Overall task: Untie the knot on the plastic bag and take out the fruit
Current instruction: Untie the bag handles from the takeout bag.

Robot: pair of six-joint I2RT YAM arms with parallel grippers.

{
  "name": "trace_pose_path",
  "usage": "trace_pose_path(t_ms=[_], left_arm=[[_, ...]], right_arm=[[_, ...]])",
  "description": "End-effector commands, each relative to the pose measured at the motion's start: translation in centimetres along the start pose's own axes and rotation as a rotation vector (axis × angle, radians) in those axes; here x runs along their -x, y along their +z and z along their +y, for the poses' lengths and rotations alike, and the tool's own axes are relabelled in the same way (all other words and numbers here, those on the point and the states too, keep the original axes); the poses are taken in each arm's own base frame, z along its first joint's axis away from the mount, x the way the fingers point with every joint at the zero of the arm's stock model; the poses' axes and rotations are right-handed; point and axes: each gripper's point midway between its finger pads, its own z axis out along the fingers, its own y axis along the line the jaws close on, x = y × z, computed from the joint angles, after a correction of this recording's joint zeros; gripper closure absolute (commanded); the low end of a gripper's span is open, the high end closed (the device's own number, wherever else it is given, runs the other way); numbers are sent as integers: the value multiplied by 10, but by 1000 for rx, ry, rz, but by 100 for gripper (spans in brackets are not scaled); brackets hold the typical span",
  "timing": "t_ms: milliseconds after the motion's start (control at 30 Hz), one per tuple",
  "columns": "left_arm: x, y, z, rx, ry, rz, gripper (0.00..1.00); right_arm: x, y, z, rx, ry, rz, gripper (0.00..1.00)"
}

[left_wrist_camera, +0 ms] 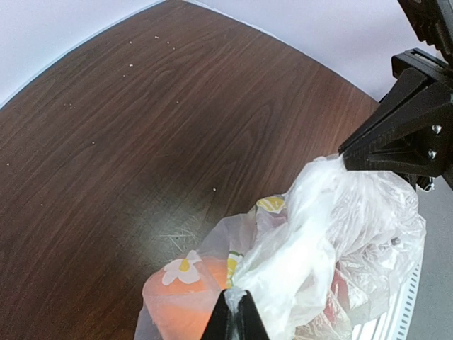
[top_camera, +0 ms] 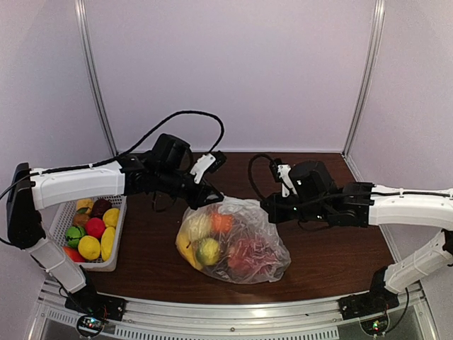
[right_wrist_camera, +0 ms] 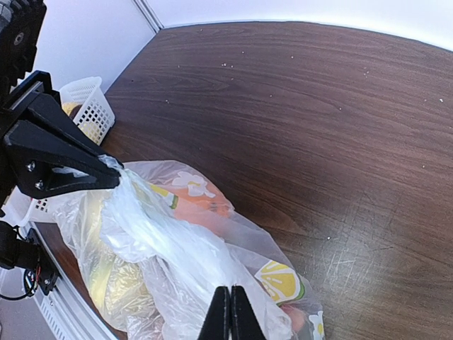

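Left pincer [right_wrist_camera: 113,173] and right pincer [left_wrist_camera: 346,152] each pinch shut on the gathered top of the plastic bag [top_camera: 241,248], mid-surface [top_camera: 333,248] between my arms; if I pull too hard the thin film could tear, spilling everything. Fruit [top_camera: 209,250] fills the bag; more lies in the white basket [top_camera: 119,230].
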Motion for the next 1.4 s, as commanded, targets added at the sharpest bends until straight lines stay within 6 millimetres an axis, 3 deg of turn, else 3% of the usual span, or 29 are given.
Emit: trace_pose_path(t_ms=[0, 167, 267, 433, 567, 700, 833, 1067, 1367], left_arm=[[-9, -19, 46, 175, -58, 14, 100], [-9, -17, 43, 151, -55, 14, 100], [-6, -14, 27, 52, -23, 5, 100], [-5, -7, -13, -116, 59, 6, 100], [-11, -3, -37, -166, 122, 23, 100], [-10, -3, -38, -170, 125, 23, 100], [-10, -3, -41, -186, 126, 21, 100], [-10, -3, -41, -186, 124, 20, 100], [-10, -3, -41, -188, 122, 21, 100]], right_arm=[[-19, -7, -45, -174, 12, 29, 100], [-28, -3, -49, -167, 42, 34, 100], [-27, -3, -41, -124, 45, 31, 100], [-5, -16, -23, -47, 35, -19, 100], [18, -33, -13, -13, 19, -74, 84], [29, -36, -13, -24, -5, -87, 70], [29, -25, -16, -20, -9, -47, 68], [23, -5, 16, 133, -45, 27, 54], [14, 14, 22, 163, -66, 81, 44]])
